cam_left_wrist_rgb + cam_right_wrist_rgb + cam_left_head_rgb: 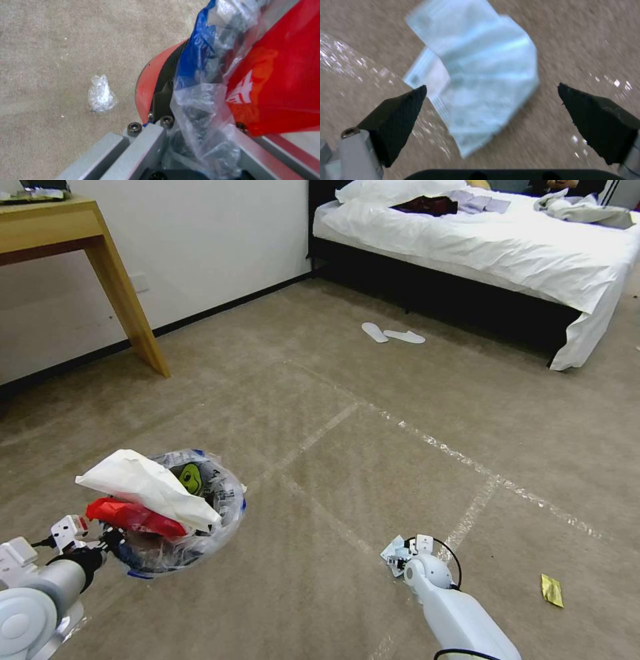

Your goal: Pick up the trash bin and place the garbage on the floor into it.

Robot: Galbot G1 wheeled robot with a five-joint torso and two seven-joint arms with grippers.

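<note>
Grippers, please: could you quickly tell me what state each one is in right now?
Left gripper: closed on the rim of the trash bin, holding it above the floor.
Right gripper: open, empty, poised over the light-blue wad.

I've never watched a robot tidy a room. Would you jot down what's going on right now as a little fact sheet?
Left gripper: shut on the trash bin, holding it off the floor by its rim
In the bin: white paper, red wrapper
Right gripper: open, low over a light-blue wad on the carpet
Still lying on the carpet: yellow packet, clear plastic scrap
Room: bed, white slippers, wooden desk
</note>
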